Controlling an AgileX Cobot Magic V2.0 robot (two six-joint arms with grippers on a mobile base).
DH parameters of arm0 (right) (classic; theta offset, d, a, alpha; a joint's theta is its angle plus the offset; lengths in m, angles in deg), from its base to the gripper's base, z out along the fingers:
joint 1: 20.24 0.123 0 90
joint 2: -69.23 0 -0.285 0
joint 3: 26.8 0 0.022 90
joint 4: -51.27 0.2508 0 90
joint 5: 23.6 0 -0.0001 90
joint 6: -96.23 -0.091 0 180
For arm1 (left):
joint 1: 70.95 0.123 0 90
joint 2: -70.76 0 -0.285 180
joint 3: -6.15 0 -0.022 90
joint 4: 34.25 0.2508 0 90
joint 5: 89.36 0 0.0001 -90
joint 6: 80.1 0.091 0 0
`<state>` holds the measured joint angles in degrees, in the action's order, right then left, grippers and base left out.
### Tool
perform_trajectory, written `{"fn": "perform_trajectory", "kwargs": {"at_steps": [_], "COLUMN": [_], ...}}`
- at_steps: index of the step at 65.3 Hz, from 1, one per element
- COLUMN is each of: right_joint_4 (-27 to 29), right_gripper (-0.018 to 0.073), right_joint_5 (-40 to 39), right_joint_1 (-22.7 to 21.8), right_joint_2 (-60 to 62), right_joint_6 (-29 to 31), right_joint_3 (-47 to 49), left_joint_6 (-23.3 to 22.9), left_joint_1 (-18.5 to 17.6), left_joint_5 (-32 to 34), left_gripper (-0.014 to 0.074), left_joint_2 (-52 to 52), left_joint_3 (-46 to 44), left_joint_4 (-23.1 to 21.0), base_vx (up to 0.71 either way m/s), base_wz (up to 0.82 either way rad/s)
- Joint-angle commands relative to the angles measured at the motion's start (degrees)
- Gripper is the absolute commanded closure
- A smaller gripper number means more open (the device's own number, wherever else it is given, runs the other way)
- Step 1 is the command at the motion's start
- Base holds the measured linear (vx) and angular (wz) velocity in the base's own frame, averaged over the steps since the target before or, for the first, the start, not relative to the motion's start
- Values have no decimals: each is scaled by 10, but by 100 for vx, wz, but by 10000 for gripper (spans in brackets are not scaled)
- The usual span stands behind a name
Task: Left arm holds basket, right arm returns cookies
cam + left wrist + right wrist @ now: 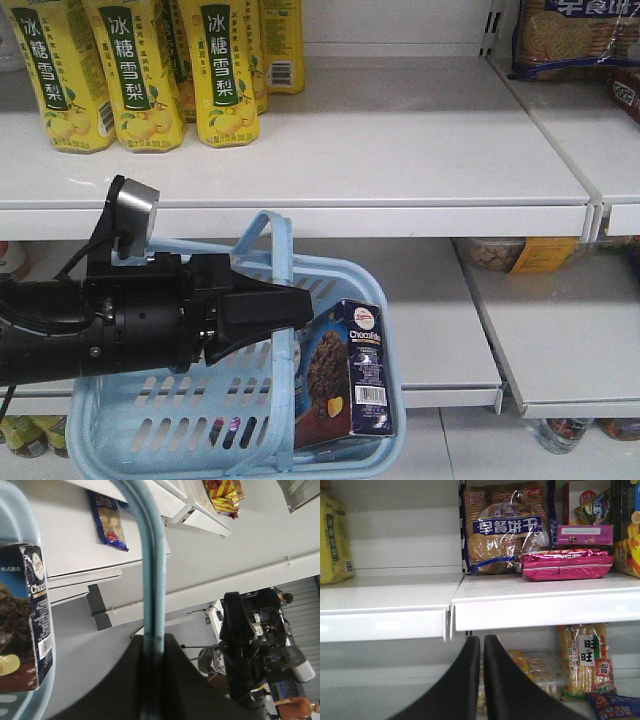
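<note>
Chocofello cookie carton (pixel 350 370) upright in basket (pixel 130 425) — likely light, stiff card, crushable; grip across narrow sides. Hoop handle (pixel 278 240) pinched by left gripper (pixel 295 308); right gripper (pixel 481 639) pressed together, empty.

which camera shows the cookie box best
Exterior front-facing: the cookies stand nearly whole and upright in the basket, front and barcode side showing. Left wrist catches only part of them at its left edge. Right wrist shows none.

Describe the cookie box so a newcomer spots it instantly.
Find the light blue basket held before the white shelves. The cookies stand inside it, at the right end in the front view. It's the only dark navy carton, showing a chocolate cookie picture and white barcode.
</note>
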<state>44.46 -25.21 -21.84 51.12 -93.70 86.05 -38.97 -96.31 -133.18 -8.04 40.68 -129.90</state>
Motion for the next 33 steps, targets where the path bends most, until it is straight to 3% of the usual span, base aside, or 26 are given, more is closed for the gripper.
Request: {"fn": "perform_trajectory", "kwargs": {"at_steps": [1, 33], "right_joint_4": [-2, -4], "right_gripper": [570, 563], "right_joint_5": [-8, 9], "right_joint_1": [0, 0], "right_joint_2": [-61, -142], "right_joint_6": [5, 8], "right_joint_3": [59, 81], "left_joint_6": [12, 12], "left_joint_1": [-3, -3], "left_joint_5": [-19, -19], "left_gripper": [599, 599], "left_joint_2": [17, 17], "left_joint_3": [-23, -23], "left_joint_4": [-62, -62], "base_vx": [0, 0], "base_wz": [0, 0]}}
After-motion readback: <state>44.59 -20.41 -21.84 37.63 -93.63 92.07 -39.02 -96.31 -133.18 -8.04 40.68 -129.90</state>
